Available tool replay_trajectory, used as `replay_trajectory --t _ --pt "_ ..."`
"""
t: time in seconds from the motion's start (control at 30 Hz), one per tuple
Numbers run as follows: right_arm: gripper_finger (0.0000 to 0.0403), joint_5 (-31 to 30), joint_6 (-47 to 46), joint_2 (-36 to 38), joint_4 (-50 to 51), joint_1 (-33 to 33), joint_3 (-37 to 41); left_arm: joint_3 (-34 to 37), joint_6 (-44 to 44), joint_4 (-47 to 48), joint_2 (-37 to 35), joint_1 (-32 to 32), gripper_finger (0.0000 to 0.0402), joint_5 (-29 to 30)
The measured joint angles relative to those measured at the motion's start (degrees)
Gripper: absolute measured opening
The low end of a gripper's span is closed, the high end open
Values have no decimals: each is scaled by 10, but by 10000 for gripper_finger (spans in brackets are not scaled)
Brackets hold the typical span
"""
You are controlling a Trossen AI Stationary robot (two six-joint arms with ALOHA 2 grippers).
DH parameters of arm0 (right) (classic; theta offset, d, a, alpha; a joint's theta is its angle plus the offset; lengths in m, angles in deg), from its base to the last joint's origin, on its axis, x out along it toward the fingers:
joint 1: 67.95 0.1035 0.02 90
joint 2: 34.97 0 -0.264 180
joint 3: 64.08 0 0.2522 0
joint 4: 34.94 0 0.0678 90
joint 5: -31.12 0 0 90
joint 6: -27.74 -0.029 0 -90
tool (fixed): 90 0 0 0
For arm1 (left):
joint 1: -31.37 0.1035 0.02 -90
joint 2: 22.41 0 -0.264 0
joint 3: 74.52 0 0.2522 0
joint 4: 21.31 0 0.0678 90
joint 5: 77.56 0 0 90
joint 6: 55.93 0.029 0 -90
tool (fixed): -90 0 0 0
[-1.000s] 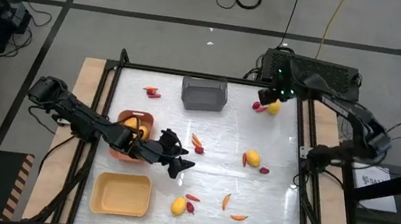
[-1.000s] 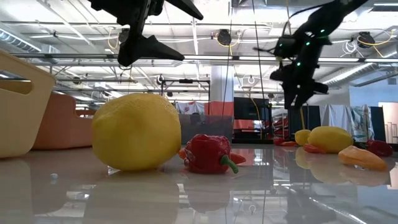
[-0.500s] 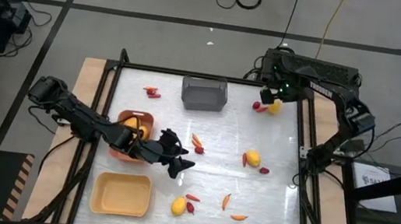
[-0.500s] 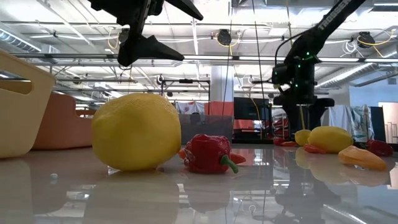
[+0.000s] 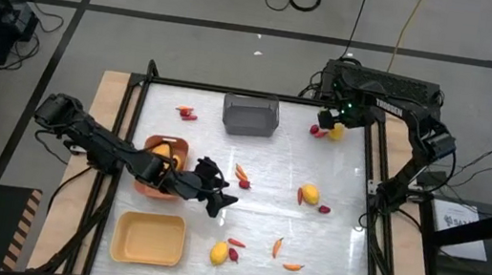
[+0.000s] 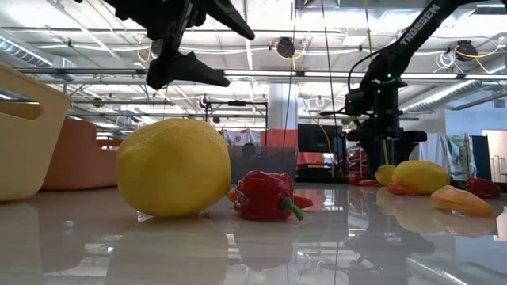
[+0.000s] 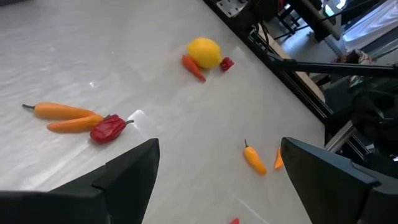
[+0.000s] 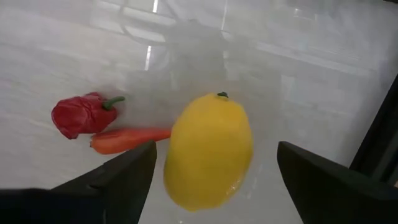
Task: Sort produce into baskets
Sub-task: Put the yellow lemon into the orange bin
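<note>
The right gripper had come down over the lemon at the table's far right corner, its fingers spread wider and straddling it, ready to close. The left gripper hovered mid-table, fingers apart, holding nothing.

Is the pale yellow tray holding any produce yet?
No, the pale yellow tray near the table's front left corner shows only its bare inside.
</note>
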Motion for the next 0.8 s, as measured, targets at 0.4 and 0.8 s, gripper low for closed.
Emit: replay_trajectory --t 0.4,0.8 --pt "269 1 -19 0 -15 1 28 0 4 0 0 0 340 0" --pt "188 1 -8 3 -22 2 34 0 0 0 0 -8 340 0"
